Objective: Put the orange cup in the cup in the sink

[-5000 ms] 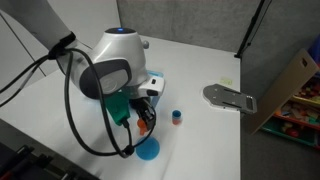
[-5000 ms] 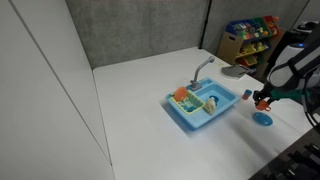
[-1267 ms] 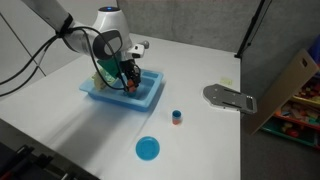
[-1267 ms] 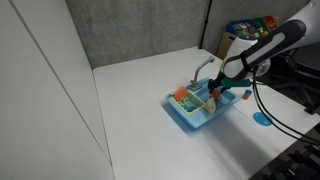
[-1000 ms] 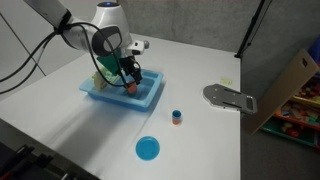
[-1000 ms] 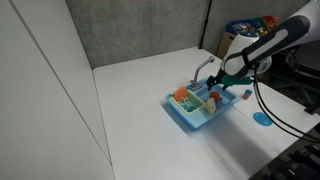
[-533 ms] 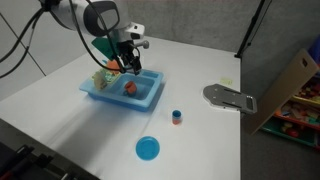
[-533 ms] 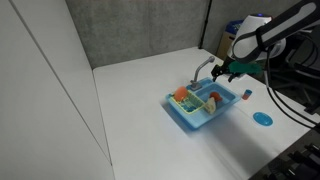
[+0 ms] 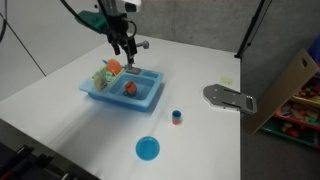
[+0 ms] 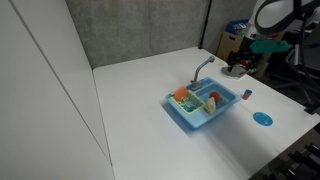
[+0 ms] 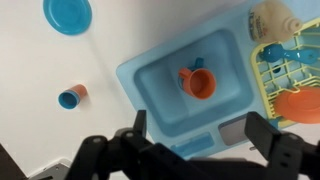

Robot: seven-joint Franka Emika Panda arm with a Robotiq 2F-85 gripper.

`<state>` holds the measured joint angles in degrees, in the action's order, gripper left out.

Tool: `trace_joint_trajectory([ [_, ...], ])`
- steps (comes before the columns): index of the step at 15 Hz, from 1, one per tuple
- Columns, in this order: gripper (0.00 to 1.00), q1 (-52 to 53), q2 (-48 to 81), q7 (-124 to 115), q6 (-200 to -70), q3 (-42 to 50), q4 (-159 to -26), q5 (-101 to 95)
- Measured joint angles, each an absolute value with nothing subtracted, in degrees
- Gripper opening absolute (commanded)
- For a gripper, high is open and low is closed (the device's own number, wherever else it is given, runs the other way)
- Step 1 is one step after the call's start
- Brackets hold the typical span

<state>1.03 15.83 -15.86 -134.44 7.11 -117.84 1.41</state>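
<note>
The orange cup point(image 11: 198, 83) stands in the basin of the light-blue toy sink point(image 11: 158, 100), with a bit of blue showing at its far edge point(image 11: 197, 63); whether that is the other cup I cannot tell. In both exterior views the orange cup point(image 9: 129, 88) point(image 10: 213, 100) rests in the sink point(image 9: 150, 99) point(image 10: 190, 118). My gripper point(image 11: 200, 128) hangs high above the sink's back rim, open and holding nothing. In both exterior views the gripper point(image 9: 125, 48) point(image 10: 240, 66) is well clear of the sink.
A blue plate point(image 9: 147, 149) point(image 11: 67, 14) and a small blue-and-orange cup point(image 9: 177, 117) point(image 11: 70, 97) lie on the white table beside the sink. A dish rack with an orange plate point(image 11: 297, 105) fills the sink's other side. A grey flat object point(image 9: 228, 97) and a cardboard box point(image 9: 290, 85) sit at the far edge.
The gripper has risen out of the sink basin and pulled back above it, now wide open. The orange cup has moved into the basin.
</note>
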Motion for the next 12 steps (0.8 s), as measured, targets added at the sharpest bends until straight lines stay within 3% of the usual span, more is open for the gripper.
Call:
trace_joint_trajectory([
  [12, 1.0, 1.05, -5.12, -11.55, -112.06, 3.08, -123.37, -6.87],
])
